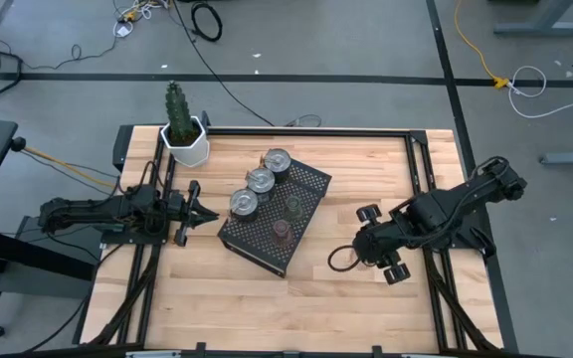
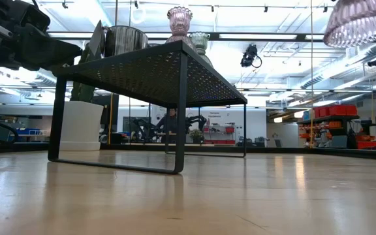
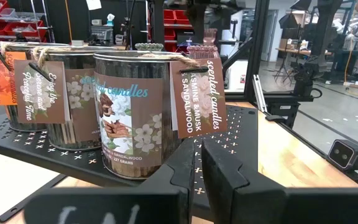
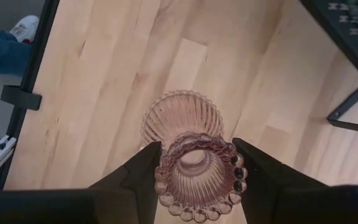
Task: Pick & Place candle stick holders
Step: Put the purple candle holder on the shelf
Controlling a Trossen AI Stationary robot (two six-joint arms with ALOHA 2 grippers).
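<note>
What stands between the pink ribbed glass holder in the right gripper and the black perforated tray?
Nothing visible: the right gripper holds the pink ribbed glass holder above bare wooden tabletop, right of the black perforated tray.

Left claw (image 1: pixel 199 212) shut; right claw (image 4: pixel 194 163) clamped, mid-air.

A ribbed pink glass candle stick holder (image 4: pixel 191 165) with a beaded rim sits clamped between the right gripper (image 4: pixel 194 171) fingers, lifted clear above the wood; beyond that gripper, on the black tray (image 1: pixel 311 179), stand another pink holder (image 1: pixel 282 230) and a greenish one (image 1: pixel 293 206). Three shiny tins (image 1: pixel 259 181) with scented-candle tags line up just ahead of the closed left gripper (image 1: pixel 207 213).
</note>
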